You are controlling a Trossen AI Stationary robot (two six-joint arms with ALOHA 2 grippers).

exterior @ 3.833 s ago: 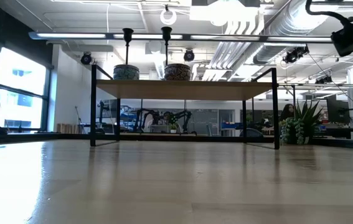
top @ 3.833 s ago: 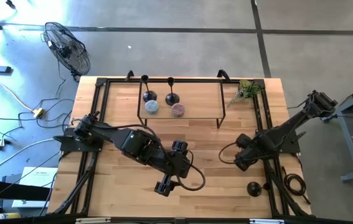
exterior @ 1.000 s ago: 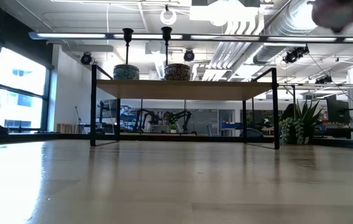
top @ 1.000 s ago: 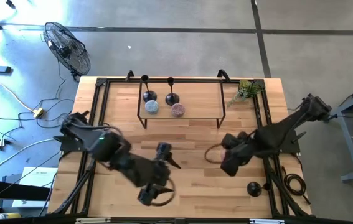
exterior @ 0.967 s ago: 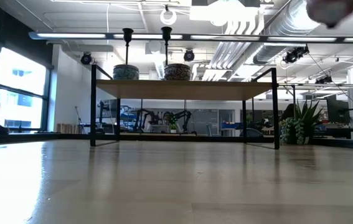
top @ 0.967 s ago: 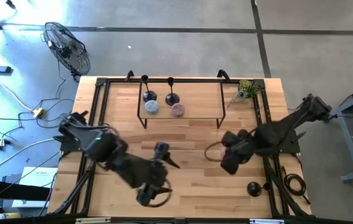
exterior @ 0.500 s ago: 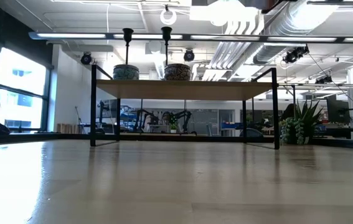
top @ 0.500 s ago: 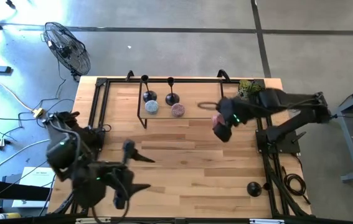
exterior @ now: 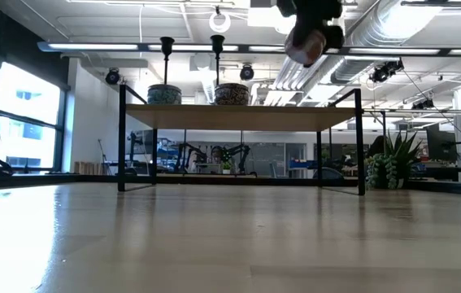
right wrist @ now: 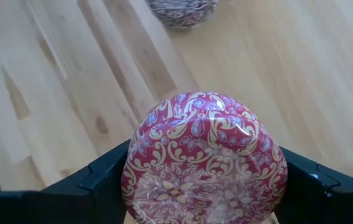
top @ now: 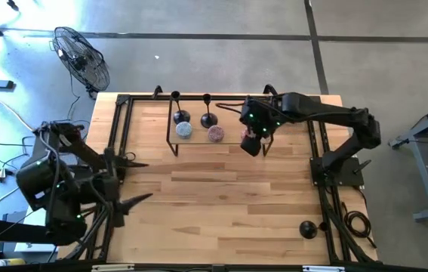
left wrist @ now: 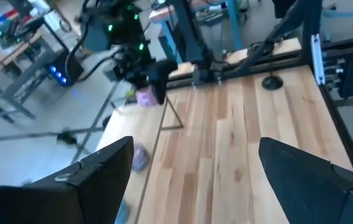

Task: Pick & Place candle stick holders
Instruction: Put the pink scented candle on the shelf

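Jaws of the right gripper (right wrist: 204,186) pinch a red patterned bowl (right wrist: 204,158) above the raised shelf (top: 229,140). Left gripper (top: 127,181) hangs spread and empty over the table's left edge. Two candle stick holders (top: 207,119) stand on the shelf; a third (top: 308,229) sits by the table's near right corner.

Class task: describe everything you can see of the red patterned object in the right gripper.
The red patterned object is round and domed, glossy, covered in white scrollwork and floral motifs, possibly glazed ceramic. The right gripper clamps it between its two dark fingers, one on each side. It hangs in the air above the raised wooden shelf, right of a purple patterned piece.
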